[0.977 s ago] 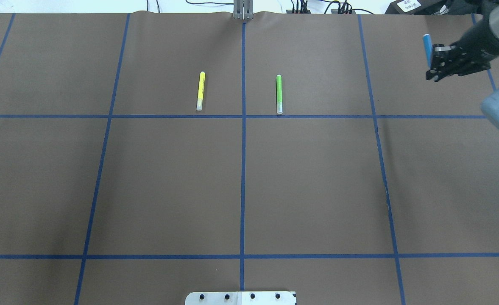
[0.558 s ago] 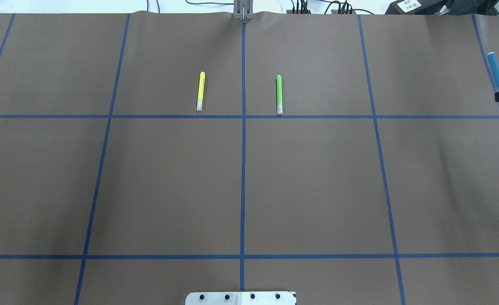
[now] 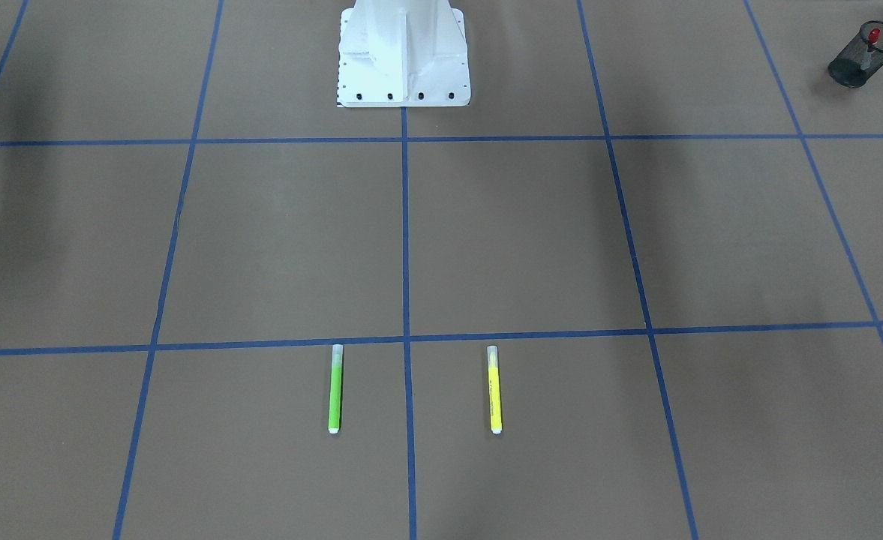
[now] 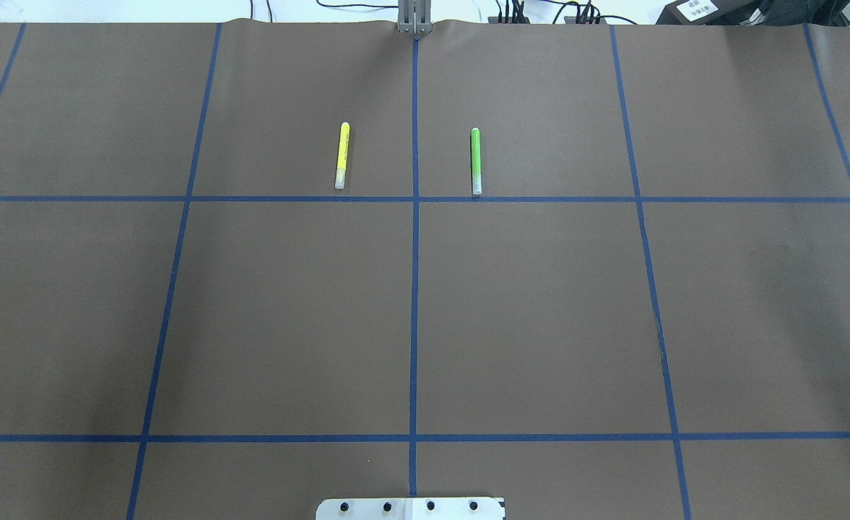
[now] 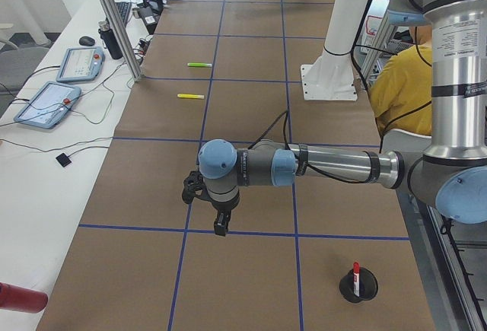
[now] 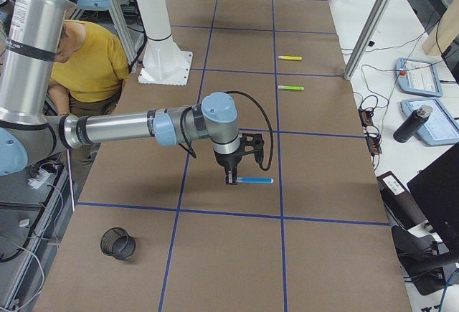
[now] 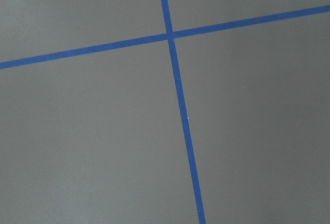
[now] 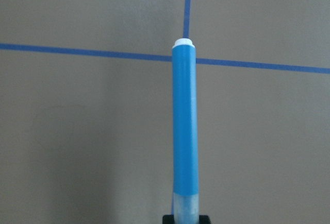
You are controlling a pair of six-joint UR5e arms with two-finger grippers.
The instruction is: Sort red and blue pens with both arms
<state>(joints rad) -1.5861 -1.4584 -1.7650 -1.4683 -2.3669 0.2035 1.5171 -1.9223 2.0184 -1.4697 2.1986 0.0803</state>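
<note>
One change: right hand (image 6: 229, 178), pinching blue pen (image 6: 256, 180), has left overhead view toward surface's right end.
Left hand (image 5: 219, 229): empty, still above the table; whether open, cannot tell.
Red pen (image 5: 355, 274): in cup (image 5: 367, 290); blue drop pending.

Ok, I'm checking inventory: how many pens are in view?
4: yellow pen and green pen lie mid-table; blue pen in the right end effector; red pen stands in a mesh cup. None visibly hidden.

A robotics lab: taped grid table (image 4: 540, 289), teach pendants (image 5: 79, 63).
</note>
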